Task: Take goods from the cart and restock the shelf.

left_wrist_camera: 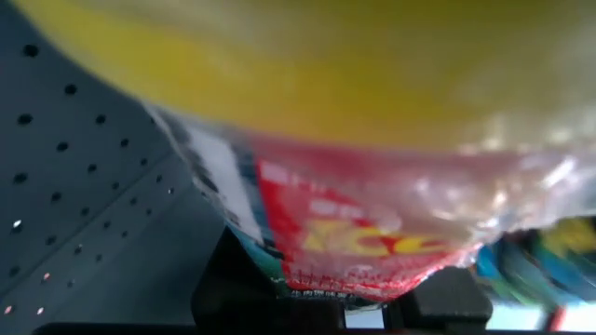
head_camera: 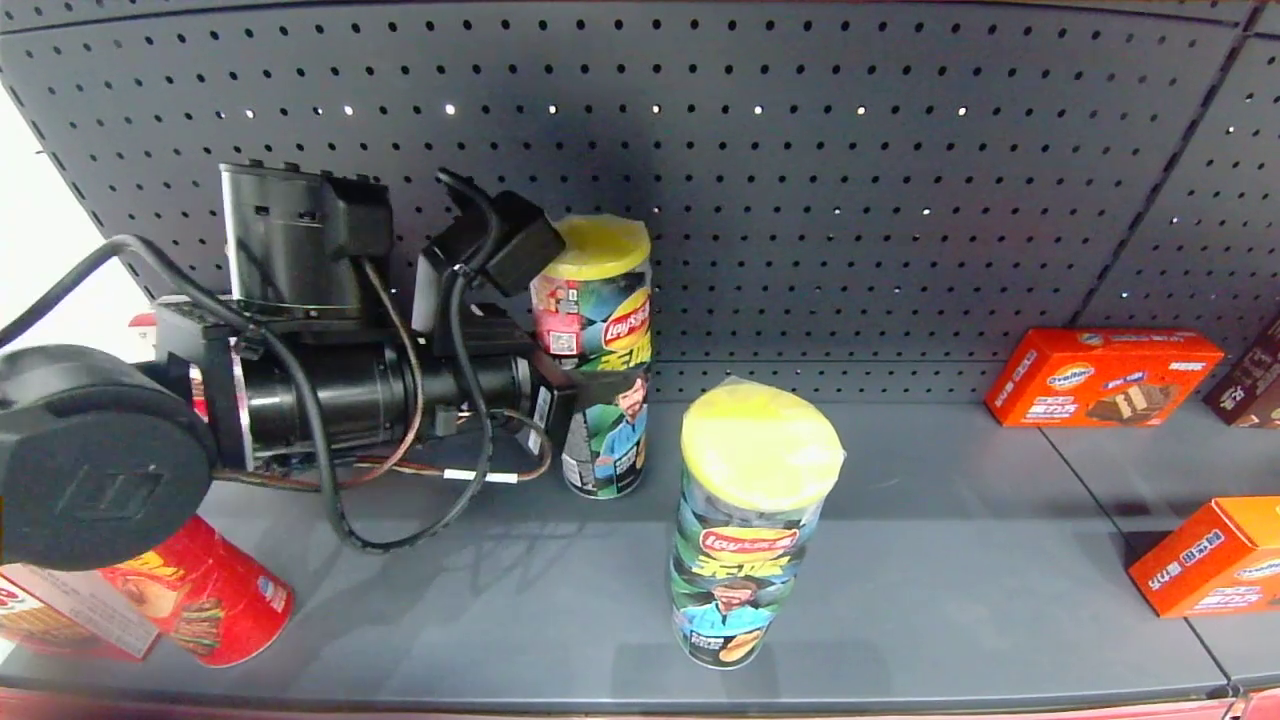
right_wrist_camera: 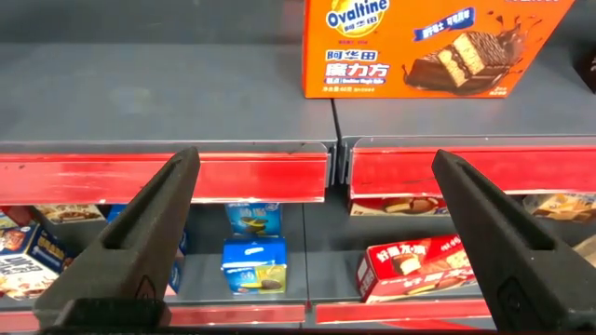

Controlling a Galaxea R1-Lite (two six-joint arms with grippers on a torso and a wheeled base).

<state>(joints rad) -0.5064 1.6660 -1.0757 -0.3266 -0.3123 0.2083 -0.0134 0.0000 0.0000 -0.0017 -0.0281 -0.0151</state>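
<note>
1. While looking from the head view, I see the left end effector (head_camera: 585, 390) at the left, clamped on the back can (head_camera: 597, 300). That can stands upright at the rear of the shelf (head_camera: 950, 560), close to the pegboard (head_camera: 850, 200). The front can (head_camera: 752, 520) stands upright nearer the shelf edge, apart from it. A red can (head_camera: 215, 595) stands upright at the front left. Orange boxes (head_camera: 1100, 375) sit at the right.
2. From the left wrist, the back can (left_wrist_camera: 372, 214) looms very close with its yellow lid uppermost. Dark fingers (left_wrist_camera: 233, 293) sit on either side of its body.
3. From the right wrist, the right end effector (right_wrist_camera: 317, 251) has its fingers (right_wrist_camera: 121, 251) wide apart, before the red price strips (right_wrist_camera: 251, 177) on the shelf edge. An orange box (right_wrist_camera: 428, 46) lies on the shelf above. A blue box (right_wrist_camera: 253, 265) and a red box (right_wrist_camera: 414, 265) sit on the lower shelf (right_wrist_camera: 317, 233).
</note>
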